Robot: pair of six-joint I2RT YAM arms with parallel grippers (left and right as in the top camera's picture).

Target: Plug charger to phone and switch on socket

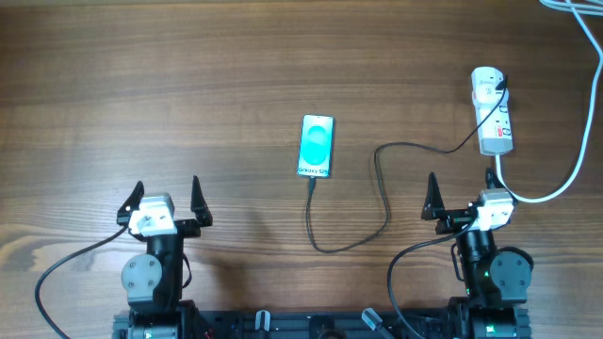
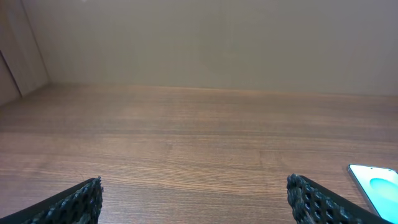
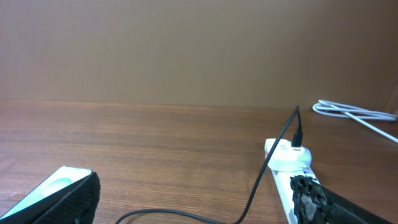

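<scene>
Both claws are seen with fingers spread wide and nothing held. The left gripper (image 1: 167, 196) and the right gripper (image 1: 461, 188) are parked at the near edge of the table (image 1: 188, 75). The phone (image 1: 317, 146) is found ahead of both and between them, its screen lit turquoise. The socket (image 1: 493, 122) lies just ahead of the right gripper, slightly to its right. The charger (image 1: 308, 215) is plugged in at the socket's far end, looped back past the right gripper's left side, and brought up to the phone's near edge.

The connector appears to be seated in the phone already, though from overhead the joint is too small for this to be confirmed. Whether the socket's switch has been pressed cannot be read from any view. That press is therefore judged to be the step left, and it is best reached by the right gripper.

One phone, one charger, one socket and one pale cable (image 1: 565, 184) are counted, along with two grippers.
</scene>
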